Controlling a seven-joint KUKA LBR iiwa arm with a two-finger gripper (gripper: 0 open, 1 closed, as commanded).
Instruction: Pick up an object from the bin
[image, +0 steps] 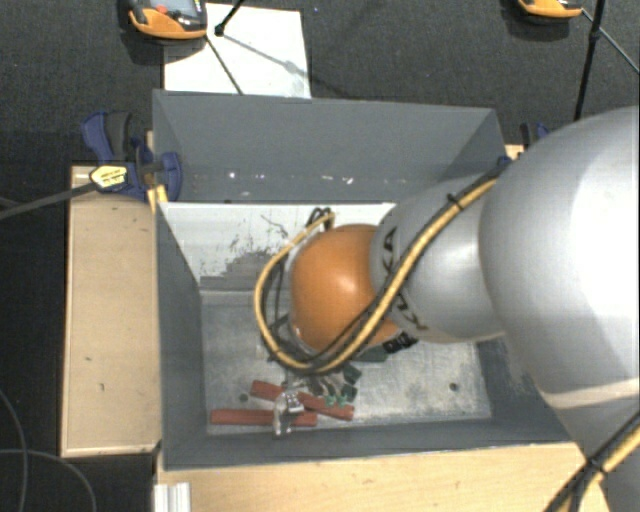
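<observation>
Looking down into a grey metal bin (180, 340) with a scuffed, speckled floor. Reaching in from the right with a thick grey arm (560, 260), bent downward toward the front half of the bin. Capped at the wrist with a rounded orange cover (330, 285). Looped about with yellow-and-black cables (260, 300), curving down the left side of the cover and back under it.

Below the cover, down near the floor, close to the front wall and somewhat left of centre: the jaws, seen as a small silvery tip. Set right among two red sticks.

Nearest the front wall, lying flat and running left to right: a long red stick (235, 416), reaching the silvery tip at its right end. Just behind, slanting from back-left to front-right: a second red stick (328, 406), meeting the same tip at about mid-length.

Jaws apart or together: cannot tell. Stick between them or merely beside them: cannot tell either, with the tip small and partly hidden under the wrist.

Just right of the tip and behind the second stick: a small clump of dark and green bits (347, 383), tucked at the lower edge of the cover. Kind not clear.
</observation>
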